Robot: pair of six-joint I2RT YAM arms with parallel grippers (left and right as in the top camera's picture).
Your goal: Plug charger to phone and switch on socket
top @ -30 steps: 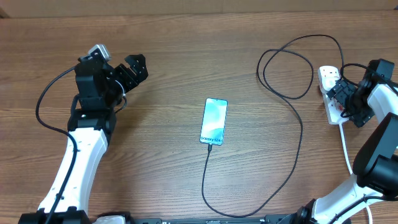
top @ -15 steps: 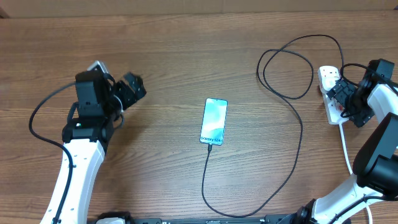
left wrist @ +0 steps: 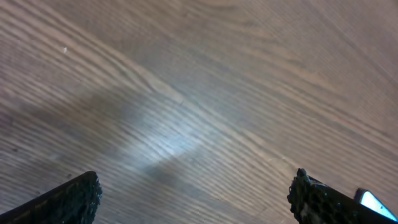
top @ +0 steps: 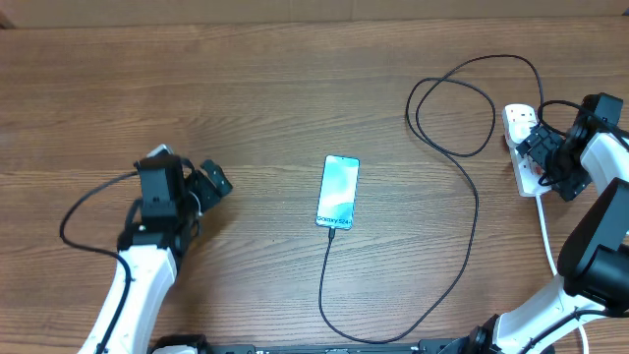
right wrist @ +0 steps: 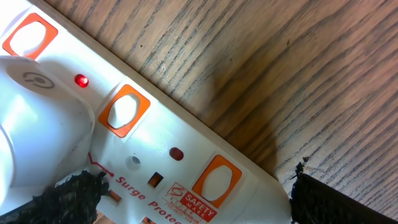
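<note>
A slim rectangular phone with a lit pale-blue screen lies flat near the middle of the brown wooden tabletop. The charger, a long thin black cable, meets the phone's lower edge, so its connector looks seated, though the joint is too small to confirm. From there the cable swings down, right and up into a loose loop before reaching the socket, a white elongated power strip at the far right edge.

The left pincer hangs released and empty over bare wood, well to the left of the phone. The right pincer is spread wide just over the strip and grasps nothing; I cannot tell whether it touches the casing. In the right wrist view a small red lamp glows beside an orange rocker switch, next to a white plug body, which suggests that outlet is already live.

The cable is likely light and limp, so it is best taken by its stiff connector tip or plug body, not mid-cord. The phone is probably smooth and apt to slide on the wood, so it needs bracing along its long edges. The rocker wants one firm fingertip press, and the light strip may skid against its thick white cord.
</note>
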